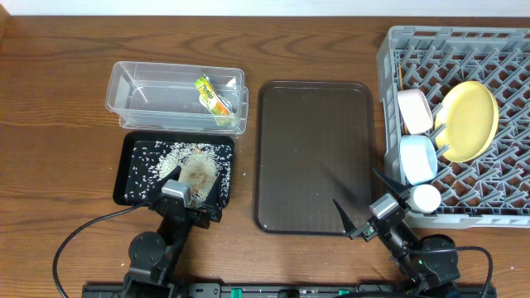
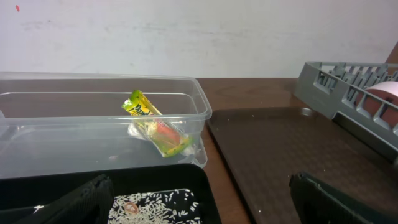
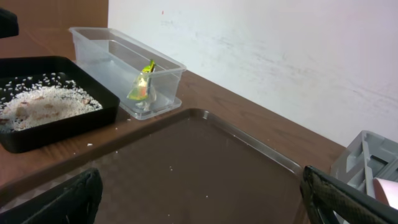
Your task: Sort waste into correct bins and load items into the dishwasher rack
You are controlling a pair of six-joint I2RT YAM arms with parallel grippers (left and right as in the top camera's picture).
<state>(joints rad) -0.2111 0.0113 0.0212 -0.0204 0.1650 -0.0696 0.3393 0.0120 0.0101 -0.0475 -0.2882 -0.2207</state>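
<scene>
My arms [image 1: 161, 236] are black with grey wrist blocks [image 1: 175, 192], thin black cables [image 1: 95, 220] trailing, and dark, perhaps matte-plastic, tapered fingers [image 1: 344, 217].

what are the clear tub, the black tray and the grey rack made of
The clear tub looks like thin glossy plastic: the wrapper shows through its walls. The black tray is probably plastic, smooth with a slight sheen, though the look leaves that open. The grey rack looks like matte moulded plastic, going by its lattice of pegs.
</scene>
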